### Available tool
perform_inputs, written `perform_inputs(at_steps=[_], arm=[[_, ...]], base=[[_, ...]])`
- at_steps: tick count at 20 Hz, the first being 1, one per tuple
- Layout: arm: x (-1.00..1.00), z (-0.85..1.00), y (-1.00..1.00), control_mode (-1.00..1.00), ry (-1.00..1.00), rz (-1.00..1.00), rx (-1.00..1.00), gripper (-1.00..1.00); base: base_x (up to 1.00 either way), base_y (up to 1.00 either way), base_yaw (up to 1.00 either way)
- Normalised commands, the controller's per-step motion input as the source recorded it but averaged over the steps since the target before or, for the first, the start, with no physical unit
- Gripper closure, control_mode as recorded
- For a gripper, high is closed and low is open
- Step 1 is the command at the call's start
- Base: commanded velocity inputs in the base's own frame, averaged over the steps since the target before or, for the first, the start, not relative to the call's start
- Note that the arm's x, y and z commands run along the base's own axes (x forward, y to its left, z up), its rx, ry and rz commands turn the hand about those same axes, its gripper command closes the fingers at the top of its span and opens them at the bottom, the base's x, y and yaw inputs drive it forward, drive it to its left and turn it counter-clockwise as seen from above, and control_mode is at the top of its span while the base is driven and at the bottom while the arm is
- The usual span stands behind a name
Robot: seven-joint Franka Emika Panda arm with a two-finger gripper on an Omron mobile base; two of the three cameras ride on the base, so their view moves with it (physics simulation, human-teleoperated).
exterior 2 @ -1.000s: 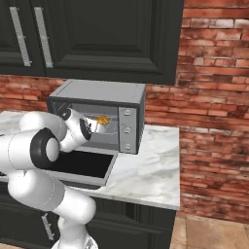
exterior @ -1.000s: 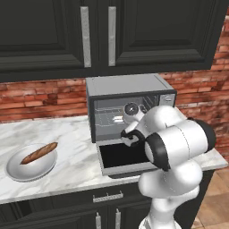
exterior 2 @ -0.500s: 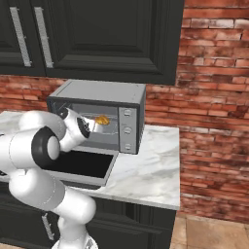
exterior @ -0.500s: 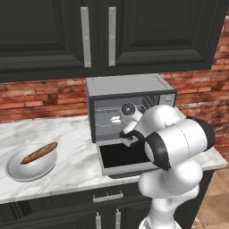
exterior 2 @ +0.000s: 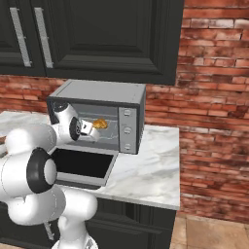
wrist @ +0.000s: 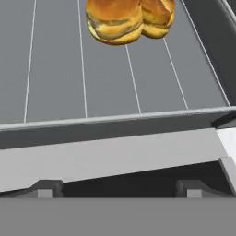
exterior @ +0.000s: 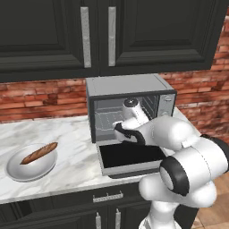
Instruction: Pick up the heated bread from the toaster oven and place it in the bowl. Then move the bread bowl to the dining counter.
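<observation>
currently the gripper sits at the toaster oven mouth, centre left of frame; i cannot tell its opening. heated bread lies on the rack, top of hand view. risk: shoving it deeper or clipping the open door

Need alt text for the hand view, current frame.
A golden-orange, bun-like lump of heated bread sits on the thin wire rack inside the silver-grey toaster oven, at the top of the view. Nearer the camera, the oven's grey front sill crosses the whole picture, with two small grey finger tips rising at the bottom.
</observation>
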Motion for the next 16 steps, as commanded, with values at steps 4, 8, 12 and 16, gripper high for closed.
perform_inputs(at_steps=[4,8,12,16], arm=[[-1.00,-0.29,0.00,-1.00,0.32,-0.02,0.00,-1.00],[-1.00,-0.42,0.00,-1.00,0.28,-0.02,0.00,-1.00],[-1.00,-0.22,0.00,-1.00,0.09,0.00,0.00,-1.00],[-0.76,0.19,0.00,-1.00,-0.33,0.00,-0.01,-1.00]], base=[[0.00,0.00,0.00],[0.00,0.00,0.00],[0.00,0.00,0.00],[0.00,0.00,0.00]])
